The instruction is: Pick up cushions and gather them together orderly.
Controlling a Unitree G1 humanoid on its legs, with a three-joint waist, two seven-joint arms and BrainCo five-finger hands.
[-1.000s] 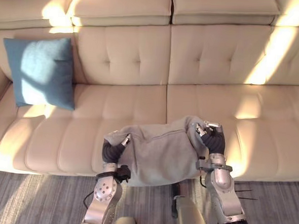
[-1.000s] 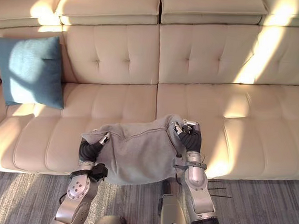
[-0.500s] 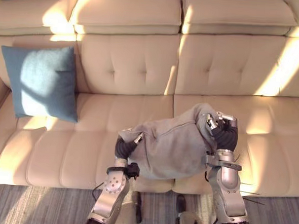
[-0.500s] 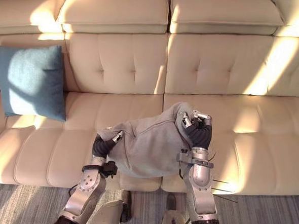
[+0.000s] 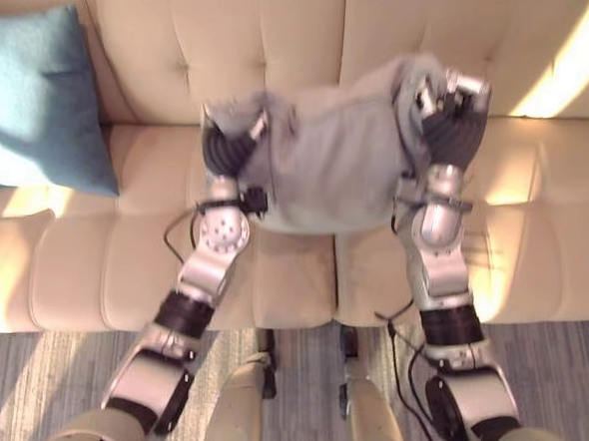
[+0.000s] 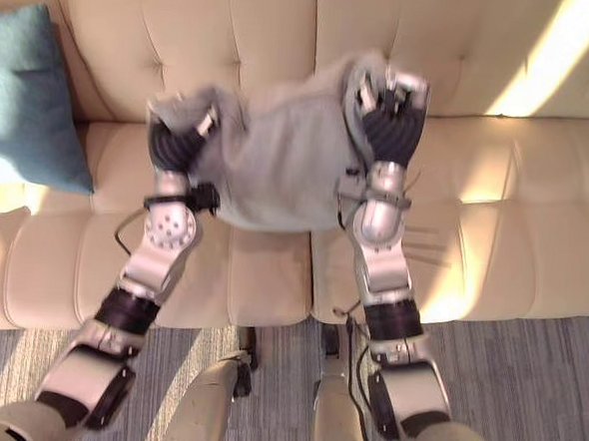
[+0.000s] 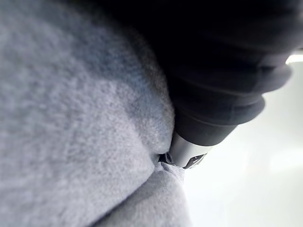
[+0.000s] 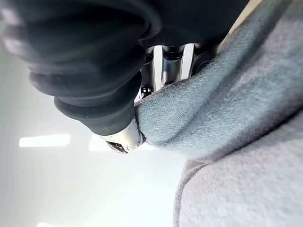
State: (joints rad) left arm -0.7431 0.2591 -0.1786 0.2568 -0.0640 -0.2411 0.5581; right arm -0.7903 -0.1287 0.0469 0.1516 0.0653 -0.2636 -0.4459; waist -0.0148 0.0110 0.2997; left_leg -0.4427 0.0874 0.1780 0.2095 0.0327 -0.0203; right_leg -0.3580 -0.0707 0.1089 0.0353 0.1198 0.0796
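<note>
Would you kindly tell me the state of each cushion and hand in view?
Grey cushion: held up off the sofa between both hands.
Blue cushion: leaning on the sofa's backrest, untouched.
Left hand: shut on the grey cushion.
Right hand: shut on the grey cushion.

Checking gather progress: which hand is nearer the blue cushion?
Left. The left hand grips the grey cushion at the edge nearest the blue cushion; the right hand grips its far edge.

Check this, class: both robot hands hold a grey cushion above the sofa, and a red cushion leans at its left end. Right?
Wrong colour: the left eye view shows a blue cushion there, not a red one. The left robot hand and right robot hand do hold the grey cushion above the sofa.
</note>
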